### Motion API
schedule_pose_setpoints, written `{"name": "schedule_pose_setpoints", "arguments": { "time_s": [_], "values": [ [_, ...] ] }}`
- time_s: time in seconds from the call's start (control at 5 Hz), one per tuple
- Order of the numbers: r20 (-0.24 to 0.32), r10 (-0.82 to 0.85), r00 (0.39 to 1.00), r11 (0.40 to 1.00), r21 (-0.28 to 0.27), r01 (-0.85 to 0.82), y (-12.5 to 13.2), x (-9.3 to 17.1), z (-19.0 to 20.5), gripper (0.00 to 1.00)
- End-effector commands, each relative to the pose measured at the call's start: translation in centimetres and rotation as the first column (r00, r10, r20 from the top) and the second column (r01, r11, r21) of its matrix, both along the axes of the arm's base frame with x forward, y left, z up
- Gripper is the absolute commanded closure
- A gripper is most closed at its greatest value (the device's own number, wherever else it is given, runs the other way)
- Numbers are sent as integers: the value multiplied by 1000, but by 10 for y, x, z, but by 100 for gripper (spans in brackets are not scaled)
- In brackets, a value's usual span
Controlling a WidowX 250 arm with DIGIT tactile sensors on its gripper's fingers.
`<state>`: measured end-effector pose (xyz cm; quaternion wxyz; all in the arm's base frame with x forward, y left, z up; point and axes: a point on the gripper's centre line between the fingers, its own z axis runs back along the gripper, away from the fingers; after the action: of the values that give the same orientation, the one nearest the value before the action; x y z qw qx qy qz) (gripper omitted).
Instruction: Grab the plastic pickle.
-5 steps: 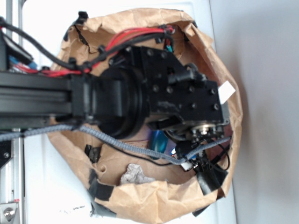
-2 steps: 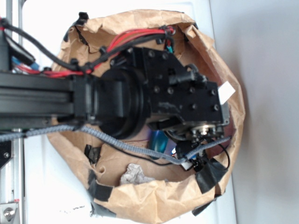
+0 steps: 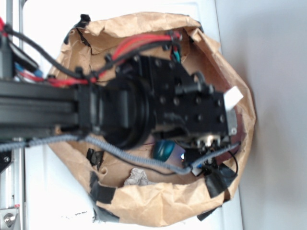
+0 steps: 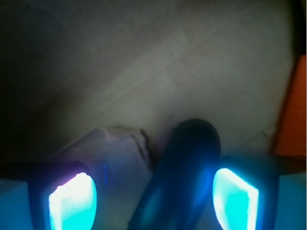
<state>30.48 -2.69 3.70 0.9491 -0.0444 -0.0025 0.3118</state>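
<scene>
The robot arm (image 3: 129, 112) is reaching into a crumpled brown paper bag (image 3: 158, 203) lying on a white bench (image 3: 43, 191), with a pale wall (image 3: 278, 96) to the right. In the wrist view, the jaws are standing wide apart, their tips glowing cyan, closed on nothing. The pickle (image 4: 184, 172), dark and glossy, is lying between them, nearer the right one, beside a crumpled pale scrap (image 4: 115, 148). Something orange (image 4: 292, 115) is showing at the right edge.
</scene>
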Motion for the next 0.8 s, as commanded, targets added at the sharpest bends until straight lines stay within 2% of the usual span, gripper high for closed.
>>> {"name": "schedule_pose_setpoints", "arguments": {
  "time_s": [0.0,0.2,0.6],
  "values": [
    [25,1,1000,1000,28,-1,-6,3,5,51],
    [55,29,998,999,20,-30,-1,4,12,100],
    [97,5,995,1000,7,-6,3,1,32,100]
  ]
}}
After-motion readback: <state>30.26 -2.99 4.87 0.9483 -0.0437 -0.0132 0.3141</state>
